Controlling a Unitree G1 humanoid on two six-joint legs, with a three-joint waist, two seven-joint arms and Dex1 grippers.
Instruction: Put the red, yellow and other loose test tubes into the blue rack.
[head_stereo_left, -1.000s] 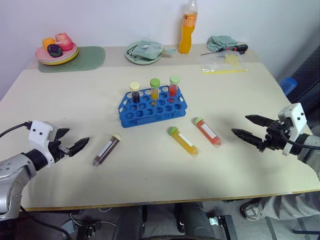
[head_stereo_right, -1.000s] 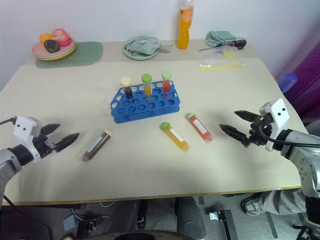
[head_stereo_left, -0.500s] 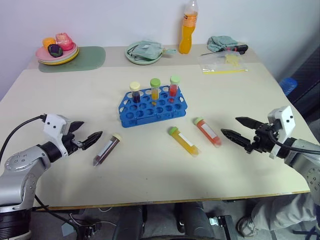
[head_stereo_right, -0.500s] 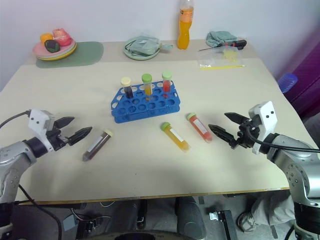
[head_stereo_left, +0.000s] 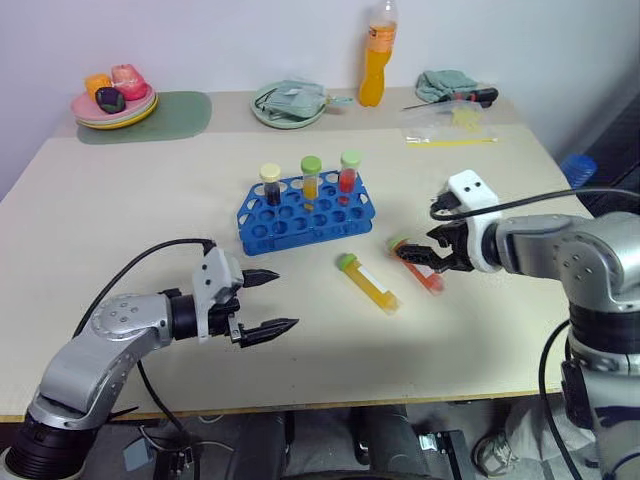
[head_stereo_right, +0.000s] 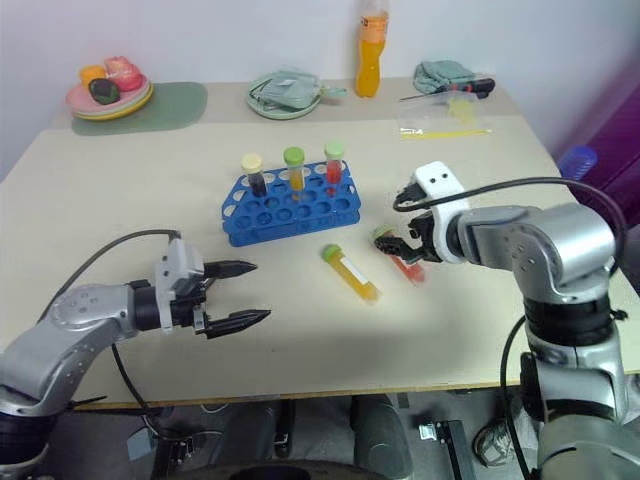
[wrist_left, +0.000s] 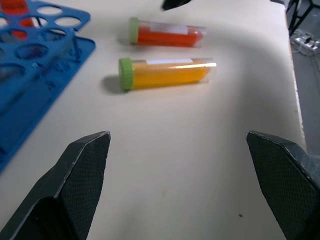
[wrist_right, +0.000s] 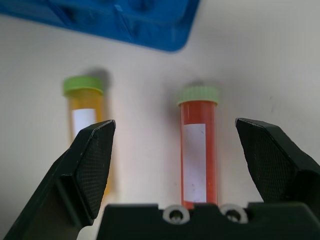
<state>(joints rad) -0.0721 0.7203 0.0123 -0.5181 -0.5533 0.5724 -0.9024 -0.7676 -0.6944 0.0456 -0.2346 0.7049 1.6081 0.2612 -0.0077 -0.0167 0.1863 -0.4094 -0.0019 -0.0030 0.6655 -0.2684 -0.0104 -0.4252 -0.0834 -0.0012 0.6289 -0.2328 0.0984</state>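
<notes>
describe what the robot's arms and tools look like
Both arms are silver-grey, rounded metal links with black joints and a loose black cable looping along each. Each wrist carries a white block. The left tool and right tool each have two black pointed fingers with cross-hatched textured pads.

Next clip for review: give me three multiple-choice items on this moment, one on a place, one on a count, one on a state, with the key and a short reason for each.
1. Where does the red tube lie?
A. standing in the rack
B. on the table under the right claw
C. on the pink plate

2. How many tubes stand in the blue rack?
A. three
B. one
C. five

3. How is the right claw?
A. shut on the yellow tube
B. shut and empty
C. open, holding nothing

Key:
1 B: the red tube lies flat on the table beneath the right claw.
2 A: three capped tubes stand upright in the blue rack.
3 C: its fingers stand wide apart either side of the red tube, not touching it.
</notes>
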